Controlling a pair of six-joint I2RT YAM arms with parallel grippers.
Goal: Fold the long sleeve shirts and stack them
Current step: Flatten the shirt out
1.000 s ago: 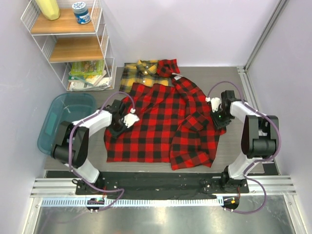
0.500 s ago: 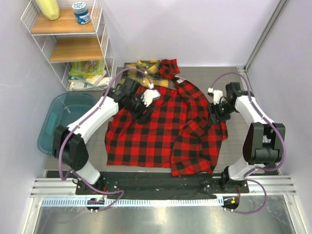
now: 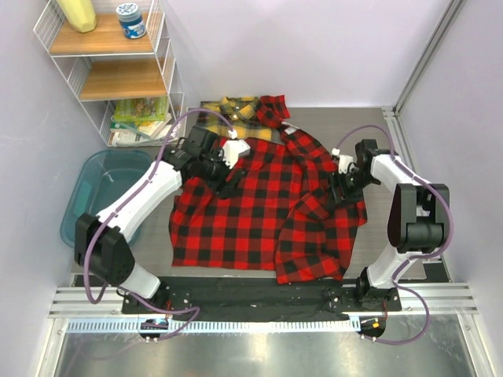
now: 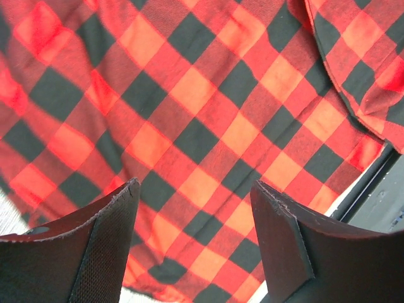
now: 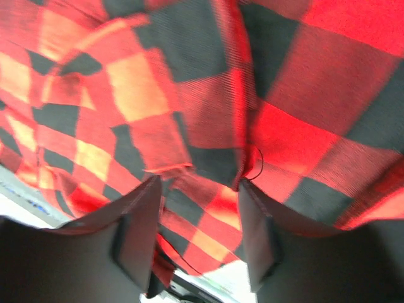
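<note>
Red shirt (image 3: 251, 212) lies spread at centre, right panel flapped over; yellow shirt (image 3: 224, 114) folded at 12 o'clock. Left gripper just released: jaws apart, now at 11 o'clock; right gripper (image 5: 199, 183) closing at 3 o'clock, possibly brushing fold. Flattening looks unfinished, folding not begun.

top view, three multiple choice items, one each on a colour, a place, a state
1. What colour is the bin? A white B orange C teal
2. Where does the yellow-and-black shirt lie? A in the bin B just beyond the red-and-black shirt, touching it C stacked on it
3. How is the left gripper? A open above the red-and-black shirt B shut on a sleeve C shut on a collar
Answers: 1 C, teal walls; 2 B, yellow check past the red collar; 3 A, jaws apart, nothing between.
</note>
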